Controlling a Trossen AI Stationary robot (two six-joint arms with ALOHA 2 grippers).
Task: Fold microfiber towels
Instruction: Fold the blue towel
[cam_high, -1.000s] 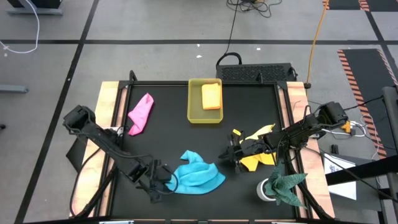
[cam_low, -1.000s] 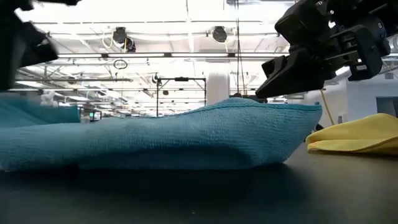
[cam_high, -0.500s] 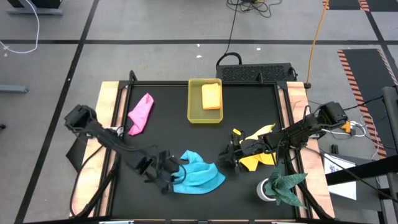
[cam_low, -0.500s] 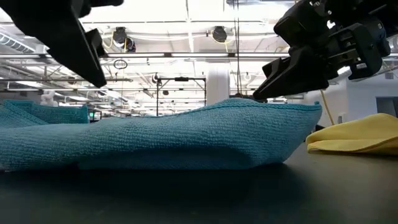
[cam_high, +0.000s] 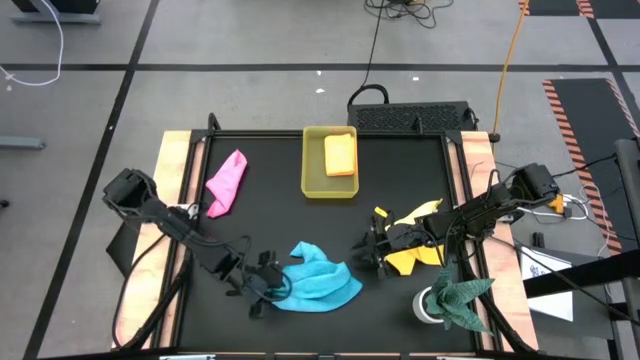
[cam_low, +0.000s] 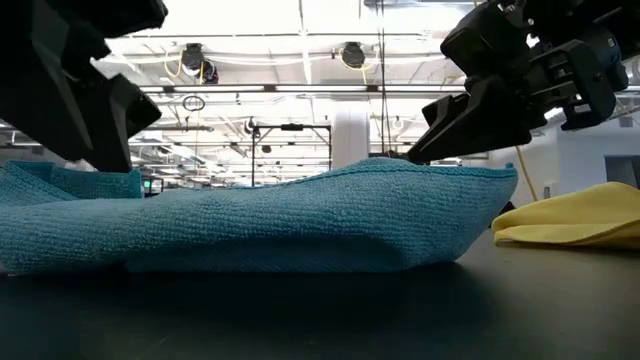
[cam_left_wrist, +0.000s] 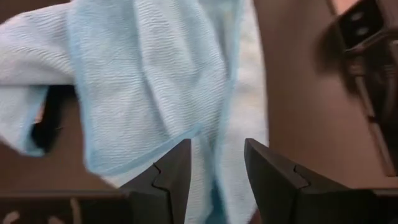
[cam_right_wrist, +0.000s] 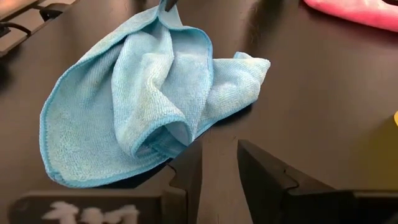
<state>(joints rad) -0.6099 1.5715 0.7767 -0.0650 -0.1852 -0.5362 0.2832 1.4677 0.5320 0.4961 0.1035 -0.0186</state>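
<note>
A: Starting at the left of the overhead picture, what is there?

B: The pink towel (cam_high: 226, 182) lies bunched at the upper left of the black table (cam_high: 270, 230). Below it, at the lower left, the left gripper (cam_high: 262, 290) sits at the left edge of the light blue towel (cam_high: 320, 280); in its wrist view the two fingers (cam_left_wrist: 171, 177) stand spread with blue cloth showing between them, pinching nothing that I can make out.

A: And in the middle?

B: The blue towel is crumpled at lower centre. Above it, at top centre, the yellow tray (cam_high: 315, 170) holds the orange towel (cam_high: 340, 155).

A: The right side?

B: The right gripper (cam_high: 374, 253) is right of centre, just beside the blue towel and over the yellow towel (cam_high: 415, 250). Its fingers (cam_right_wrist: 267, 177) are parted, a bare strip of table between them. At the lower right a dark green plant stands in a white pot.
</note>
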